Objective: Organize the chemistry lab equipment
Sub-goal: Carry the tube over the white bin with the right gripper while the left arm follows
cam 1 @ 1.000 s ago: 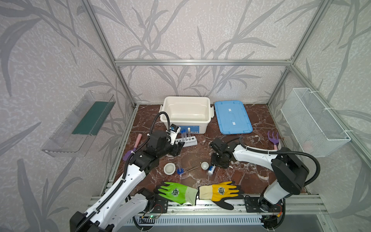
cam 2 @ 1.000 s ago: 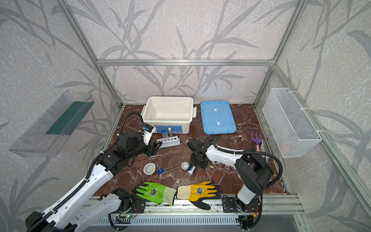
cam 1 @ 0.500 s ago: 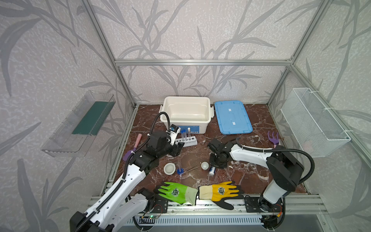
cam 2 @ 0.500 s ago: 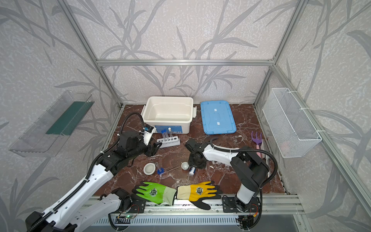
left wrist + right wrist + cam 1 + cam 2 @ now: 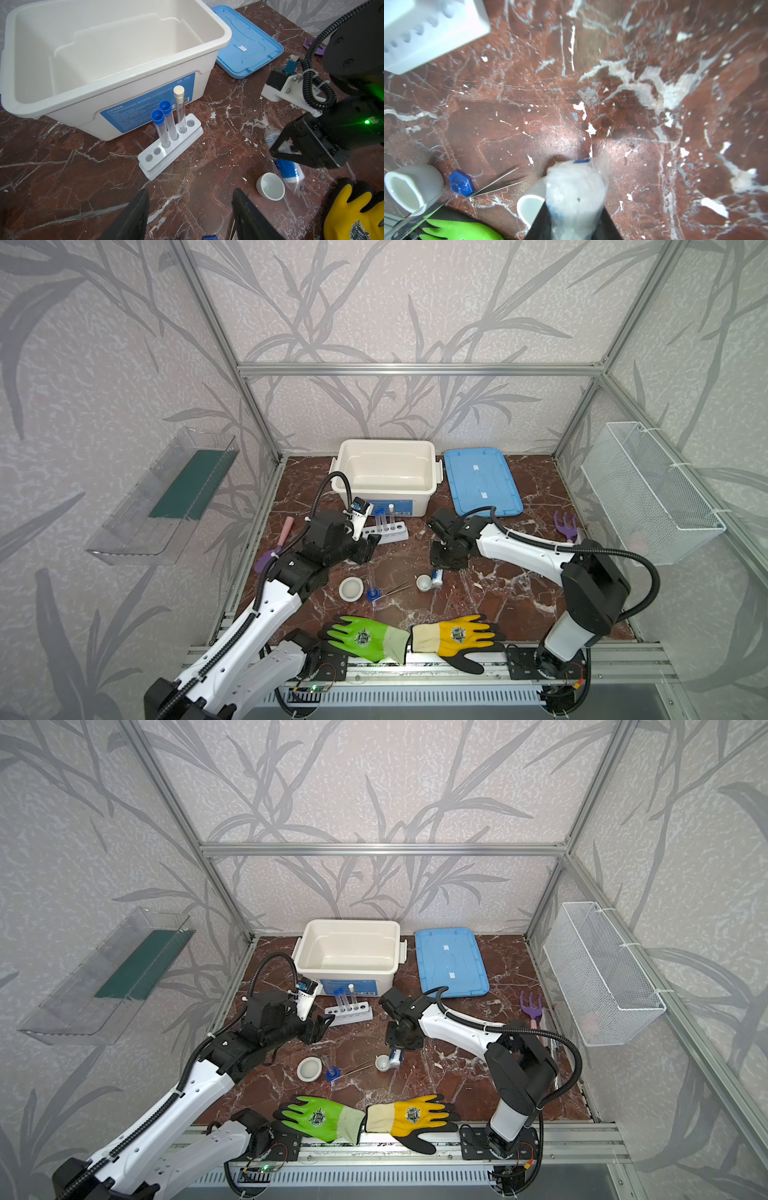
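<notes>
I am finishing the closing of my right gripper [image 5: 573, 209]: its jaws have drawn in since a second ago and are now pinching the bagged bottle [image 5: 575, 193], which is held just off the table [image 5: 399, 556] beside a small white cup. My left gripper [image 5: 190, 209] is hanging apart, empty, facing the rack [image 5: 166, 160]. The lift is already under way.

Red-brown, white-veined tabletop [image 5: 415, 547]. White bin [image 5: 432, 468]; blue lid [image 5: 482, 483] right of it; before it, white blue-labelled bottle [image 5: 437, 576], green glove [image 5: 365, 637].
</notes>
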`<state>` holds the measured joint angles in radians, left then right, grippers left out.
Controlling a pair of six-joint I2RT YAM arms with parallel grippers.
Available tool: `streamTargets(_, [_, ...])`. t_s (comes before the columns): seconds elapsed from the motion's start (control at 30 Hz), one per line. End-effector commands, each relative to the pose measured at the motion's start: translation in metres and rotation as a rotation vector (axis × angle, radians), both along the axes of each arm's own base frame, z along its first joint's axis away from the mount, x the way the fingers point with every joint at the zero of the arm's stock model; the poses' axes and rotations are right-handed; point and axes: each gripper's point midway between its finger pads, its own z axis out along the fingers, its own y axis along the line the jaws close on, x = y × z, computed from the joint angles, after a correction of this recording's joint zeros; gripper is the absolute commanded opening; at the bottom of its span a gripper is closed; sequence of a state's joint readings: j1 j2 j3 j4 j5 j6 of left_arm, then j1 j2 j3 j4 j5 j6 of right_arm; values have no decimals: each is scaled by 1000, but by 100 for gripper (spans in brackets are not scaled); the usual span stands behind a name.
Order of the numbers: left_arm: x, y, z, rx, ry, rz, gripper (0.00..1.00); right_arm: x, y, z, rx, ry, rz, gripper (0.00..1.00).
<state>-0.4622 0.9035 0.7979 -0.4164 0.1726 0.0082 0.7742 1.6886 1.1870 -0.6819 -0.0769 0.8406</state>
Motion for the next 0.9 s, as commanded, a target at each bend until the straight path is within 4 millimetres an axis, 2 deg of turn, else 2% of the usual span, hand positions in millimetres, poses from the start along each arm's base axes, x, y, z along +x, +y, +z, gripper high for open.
streamTargets(0.0, [3,4,18,-23,-36,16,64,10,-6,21,-50,-52,121,28])
streamTargets(0.1, [6,7,23,-64,-39,33,64,22,1,46,-42,-94,207,27])
streamTargets(0.17, [9,9,28,-96,-39,43,64,31,7,70,-26,-144,254,27])
streamTargets(0.2, [11,12,31,-114,-42,51,64,38,9,74,-38,-154,274,27])
streamTargets(0.37, [23,28,52,-225,-58,111,64,71,23,134,-34,-307,337,27])
streamTargets(0.47, [33,38,63,-235,-72,157,64,92,37,166,5,-375,361,27])
streamTargets(0.63, [51,49,72,-231,-83,227,63,125,65,196,43,-441,399,27])
streamTargets(0.87, [76,82,78,-303,-96,375,64,172,102,212,145,-521,386,27])
